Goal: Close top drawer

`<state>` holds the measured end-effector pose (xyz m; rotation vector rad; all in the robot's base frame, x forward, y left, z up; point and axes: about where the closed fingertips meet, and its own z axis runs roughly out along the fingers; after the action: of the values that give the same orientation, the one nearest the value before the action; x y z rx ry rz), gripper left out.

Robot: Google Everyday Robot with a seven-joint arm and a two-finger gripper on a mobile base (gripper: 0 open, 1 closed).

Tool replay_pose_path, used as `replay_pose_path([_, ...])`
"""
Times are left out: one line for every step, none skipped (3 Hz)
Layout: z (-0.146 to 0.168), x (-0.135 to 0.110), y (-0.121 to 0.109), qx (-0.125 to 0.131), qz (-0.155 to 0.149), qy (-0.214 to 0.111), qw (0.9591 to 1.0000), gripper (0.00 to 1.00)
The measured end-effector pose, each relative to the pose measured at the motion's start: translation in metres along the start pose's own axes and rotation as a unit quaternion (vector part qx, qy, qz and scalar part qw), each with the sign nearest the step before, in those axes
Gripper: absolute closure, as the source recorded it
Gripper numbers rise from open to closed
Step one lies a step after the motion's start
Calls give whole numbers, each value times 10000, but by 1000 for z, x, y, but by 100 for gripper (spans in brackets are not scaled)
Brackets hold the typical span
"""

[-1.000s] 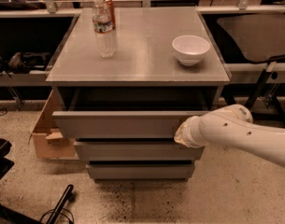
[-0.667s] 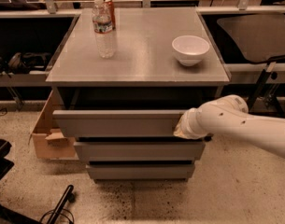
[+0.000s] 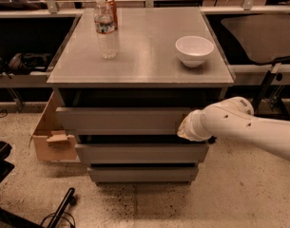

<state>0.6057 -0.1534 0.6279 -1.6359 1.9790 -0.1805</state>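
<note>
The top drawer point(image 3: 120, 120) is a wide matte-grey flat front just under the cabinet's top, pulled out a short way, with a dark gap above it. My white arm reaches in from the right. Its gripper point(image 3: 185, 127) presses against the right end of the drawer front. The wrist hides the fingers.
The grey cabinet top point(image 3: 140, 56) holds a clear water bottle point(image 3: 106, 30), a red can point(image 3: 113, 8) behind it and a white bowl point(image 3: 194, 50). Two lower drawers point(image 3: 140, 153) stick out stepwise. A cardboard box point(image 3: 49, 137) sits at the cabinet's left. Dark cables and gear lie at the bottom left.
The arm and gripper have moved toward the cabinet, and the top drawer has slid in, so its opening is narrower than before.
</note>
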Motion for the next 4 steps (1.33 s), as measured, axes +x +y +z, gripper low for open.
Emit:
replay_pose_path([0, 0, 0, 0, 0, 0, 10000, 60])
replay_pose_path([0, 0, 0, 0, 0, 0, 10000, 28])
replay_pose_path([0, 0, 0, 0, 0, 0, 10000, 6])
replay_pose_path([0, 0, 0, -1, 0, 0, 10000, 0])
